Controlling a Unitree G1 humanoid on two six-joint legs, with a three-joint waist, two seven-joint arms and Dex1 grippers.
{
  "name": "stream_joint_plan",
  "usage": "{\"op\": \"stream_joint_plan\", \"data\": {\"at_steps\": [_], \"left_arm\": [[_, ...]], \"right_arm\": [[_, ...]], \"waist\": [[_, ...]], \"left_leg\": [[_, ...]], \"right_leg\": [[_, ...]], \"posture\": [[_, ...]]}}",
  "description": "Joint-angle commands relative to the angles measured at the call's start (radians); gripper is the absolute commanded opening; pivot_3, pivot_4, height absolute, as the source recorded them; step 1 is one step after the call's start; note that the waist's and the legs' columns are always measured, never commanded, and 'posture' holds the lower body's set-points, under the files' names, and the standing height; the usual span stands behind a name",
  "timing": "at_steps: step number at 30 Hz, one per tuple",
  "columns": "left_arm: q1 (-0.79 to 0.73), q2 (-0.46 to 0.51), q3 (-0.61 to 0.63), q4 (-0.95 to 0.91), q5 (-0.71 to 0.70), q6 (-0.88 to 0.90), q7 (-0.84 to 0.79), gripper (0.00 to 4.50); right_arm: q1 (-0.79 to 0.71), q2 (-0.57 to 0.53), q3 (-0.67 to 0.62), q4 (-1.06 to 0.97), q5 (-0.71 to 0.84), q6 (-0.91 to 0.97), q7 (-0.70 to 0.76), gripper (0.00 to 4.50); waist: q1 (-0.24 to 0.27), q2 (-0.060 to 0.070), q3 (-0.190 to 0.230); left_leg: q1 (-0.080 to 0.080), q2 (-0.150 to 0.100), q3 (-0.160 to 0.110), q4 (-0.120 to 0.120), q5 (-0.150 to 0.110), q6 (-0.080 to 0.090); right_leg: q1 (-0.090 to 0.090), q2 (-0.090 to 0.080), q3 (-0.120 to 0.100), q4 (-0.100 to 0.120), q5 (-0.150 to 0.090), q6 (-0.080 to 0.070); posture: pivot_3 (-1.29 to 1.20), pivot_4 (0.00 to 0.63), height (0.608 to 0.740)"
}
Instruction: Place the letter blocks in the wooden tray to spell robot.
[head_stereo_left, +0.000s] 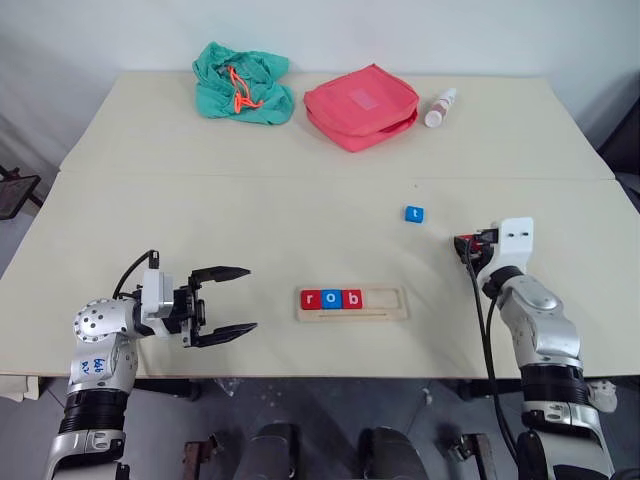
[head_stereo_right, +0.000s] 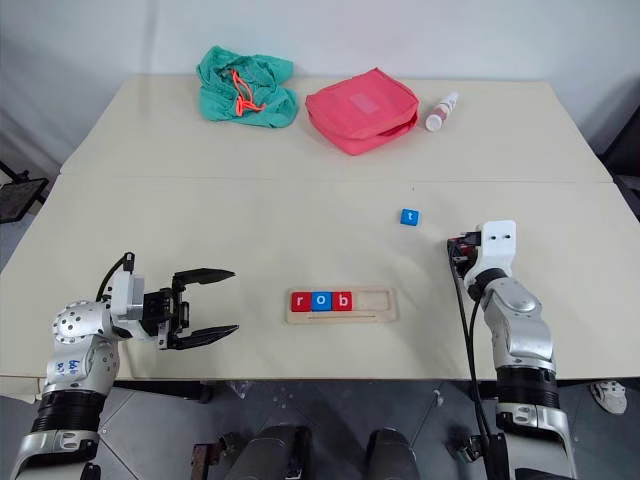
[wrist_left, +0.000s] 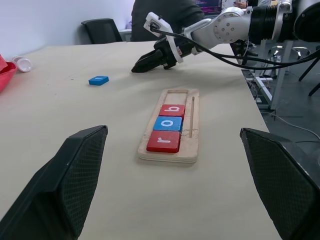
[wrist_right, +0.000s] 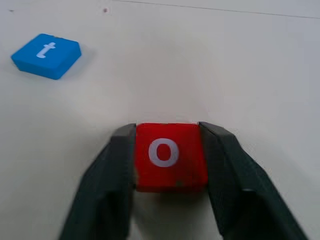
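Letter blocks reading r, o, b fill the left part of the wooden tray (head_stereo_left: 351, 316), which lies near the front edge of the desk (head_stereo_left: 300, 200), between the two arms: a red r block (head_stereo_left: 310, 298), a blue o block (head_stereo_left: 331, 298) and a red b block (head_stereo_left: 352, 298), side by side and touching. The tray's right part is bare wood. A blue t block (head_stereo_left: 414, 214) lies flat on the desk, farther back and to the right of the tray, well apart from it. Near it, further right, the right hand (wrist_right: 167, 155) pinches a red o block (wrist_right: 169, 156) between its two fingers, one against each side; the block seems to rest on the desk, though that is hard to confirm. The left hand (head_stereo_left: 224, 303) sits left of the tray, pointing toward it, fingers spread wide with nothing between them. Along the far edge lie a crumpled green cloth (head_stereo_left: 243, 83), a red zip pouch (head_stereo_left: 361, 105) and a small white bottle (head_stereo_left: 440, 108) on its side.
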Motion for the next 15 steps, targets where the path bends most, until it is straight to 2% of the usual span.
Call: {"op": "stream_joint_plan", "data": {"at_steps": [1, 5, 8, 15], "left_arm": [[-0.015, 0.009, 0.004, 0.008, -0.022, -0.005, -0.026, 4.50], [-0.038, 0.004, 0.000, 0.037, -0.016, -0.010, -0.043, 4.50], [-0.054, -0.002, -0.006, 0.057, -0.013, -0.014, -0.052, 4.50], [-0.083, -0.016, -0.017, 0.086, -0.007, -0.019, -0.066, 4.50]], "right_arm": [[0.063, 0.011, -0.017, -0.151, 0.026, 0.053, -0.016, 1.47], [0.192, 0.039, 0.010, -0.468, 0.078, 0.189, -0.034, 1.47], [0.276, 0.068, 0.024, -0.631, 0.098, 0.282, -0.069, 1.47], [0.398, 0.125, 0.048, -0.785, 0.118, 0.387, -0.114, 1.47]], "waist": [[-0.002, 0.000, 0.000], [-0.002, 0.001, 0.000], [-0.002, 0.000, 0.000], [0.000, 0.000, 0.000]], "left_leg": [[0.000, 0.000, 0.000, 0.000, 0.000, 0.000], [0.000, 0.000, 0.001, -0.001, 0.000, 0.000], [0.000, 0.000, 0.002, -0.001, 0.000, 0.000], [0.000, 0.000, 0.002, -0.001, 0.000, 0.000]], "right_leg": [[0.000, 0.000, 0.000, 0.000, 0.000, 0.000], [-0.001, 0.000, 0.000, 0.000, 0.000, 0.000], [-0.002, 0.000, 0.001, 0.000, 0.000, 0.000], [-0.002, 0.000, 0.003, 0.000, 0.000, 0.000]], "posture": [[0.00, 0.150, 0.740], [0.00, 0.150, 0.740], [0.00, 0.150, 0.740], [0.00, 0.150, 0.740]]}}
